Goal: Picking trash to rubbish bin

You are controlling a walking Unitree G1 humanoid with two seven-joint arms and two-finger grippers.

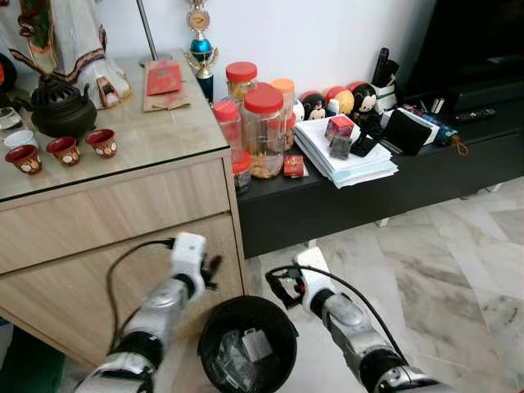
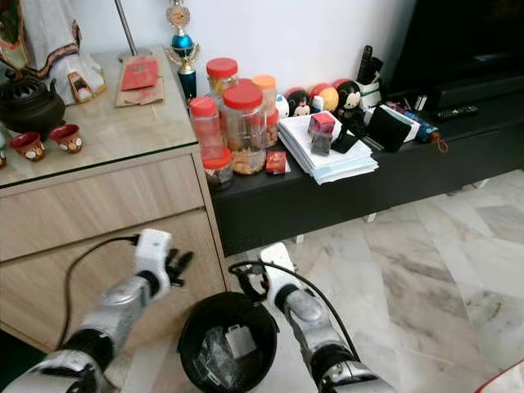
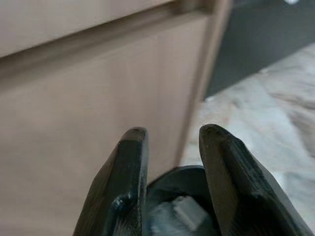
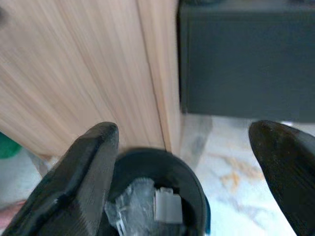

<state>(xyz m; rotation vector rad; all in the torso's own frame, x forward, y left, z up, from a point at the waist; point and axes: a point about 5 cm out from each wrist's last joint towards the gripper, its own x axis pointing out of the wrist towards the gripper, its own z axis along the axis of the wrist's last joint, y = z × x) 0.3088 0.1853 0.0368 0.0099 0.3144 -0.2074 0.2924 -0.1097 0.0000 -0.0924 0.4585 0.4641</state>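
A round black rubbish bin (image 1: 211,332) stands on the floor against the corner of the wooden cabinet. Inside it lie crumpled clear plastic (image 4: 129,200) and a small white piece of trash (image 1: 256,345). My left gripper (image 1: 211,270) hovers over the bin's left rim, close to the cabinet front. Its fingers (image 3: 123,187) are a little apart with nothing between them. Above the bin's right rim my right gripper (image 1: 281,286) is wide open and empty, and the bin shows between its fingers (image 4: 93,162).
The wooden cabinet (image 1: 123,213) has a glass top with red teacups (image 1: 64,150), a dark teapot (image 1: 61,106) and a figurine. A low black console (image 1: 344,201) carries red-lidded jars (image 1: 264,127), stacked papers (image 1: 344,155) and toys. Marble floor (image 1: 442,270) spreads to the right.
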